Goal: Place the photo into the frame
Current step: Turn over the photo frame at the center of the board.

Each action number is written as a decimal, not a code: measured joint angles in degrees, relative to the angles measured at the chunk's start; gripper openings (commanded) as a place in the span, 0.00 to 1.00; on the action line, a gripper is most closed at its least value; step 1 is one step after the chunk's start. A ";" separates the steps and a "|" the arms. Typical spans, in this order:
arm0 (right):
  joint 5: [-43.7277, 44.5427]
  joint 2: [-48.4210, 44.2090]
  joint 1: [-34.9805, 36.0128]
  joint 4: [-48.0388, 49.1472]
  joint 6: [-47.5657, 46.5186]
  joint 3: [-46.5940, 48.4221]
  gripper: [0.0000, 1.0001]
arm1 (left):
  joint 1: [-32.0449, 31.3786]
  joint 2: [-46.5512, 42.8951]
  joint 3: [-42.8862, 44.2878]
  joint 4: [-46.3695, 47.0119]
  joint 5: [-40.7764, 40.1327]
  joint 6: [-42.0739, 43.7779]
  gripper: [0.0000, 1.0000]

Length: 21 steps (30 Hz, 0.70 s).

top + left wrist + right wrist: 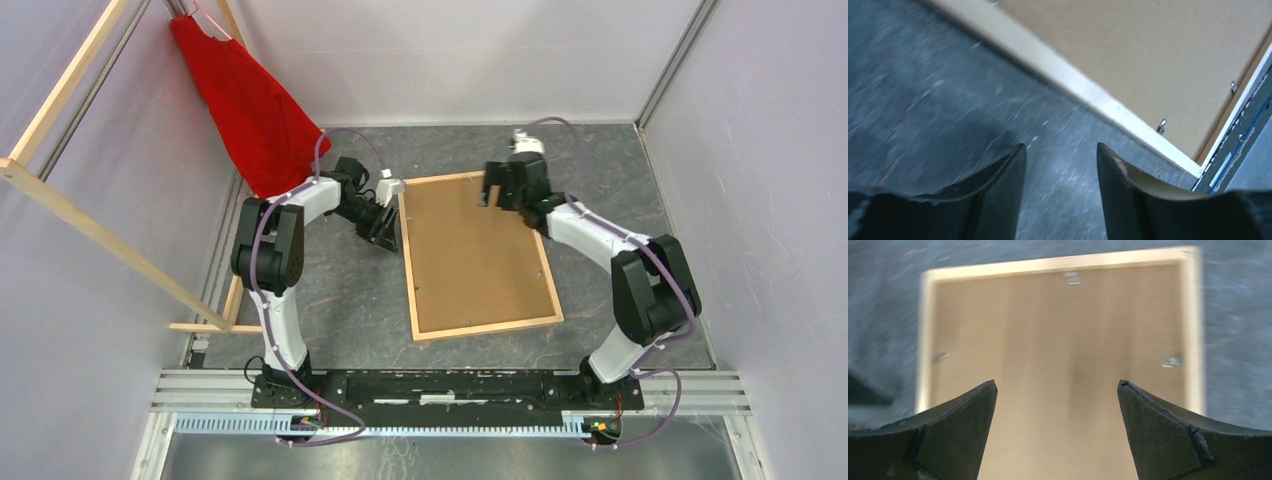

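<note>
The frame (487, 327) lies flat on the dark table (330, 300), back up, the brown backing board (470, 255) filling it and small metal tabs (1172, 361) along its inner edge. The right gripper (1058, 382) hangs over the frame's far end, jaws spread wide and empty. The left gripper (1060, 147) sits just beside the frame's left rail, jaws apart over bare table.

The thin light-wood frame (489, 329) lies flat, slightly skewed, its brown backing board (470, 250) facing up.
</note>
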 measured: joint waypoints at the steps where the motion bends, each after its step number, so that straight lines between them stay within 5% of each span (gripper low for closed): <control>1: 0.42 0.00 2.54 -0.70 -0.50 1.29 0.98 | 1.22 -0.72 -0.24 -0.26 -0.39 0.28 0.68; 9: 2.67 9.92 22.82 -9.20 -1.11 13.84 0.72 | 12.94 -13.22 -3.72 -2.36 -3.17 1.68 0.73; 11: 3.69 13.81 25.75 -11.56 -0.94 17.18 0.68 | 14.97 -17.14 -5.01 -3.21 -3.17 2.03 0.74; 12: 4.09 15.63 26.95 -12.76 -0.92 18.80 0.67 | 15.74 -18.64 -5.46 -3.54 -3.13 2.08 0.89; 14: 5.31 19.67 29.35 -15.63 -0.72 22.91 0.60 | 17.27 -21.55 -6.49 -3.96 -3.02 2.38 0.97; 21: 10.64 26.51 32.70 -21.20 0.11 28.92 0.51 | 19.02 -27.93 -11.76 -4.50 -3.06 2.54 1.00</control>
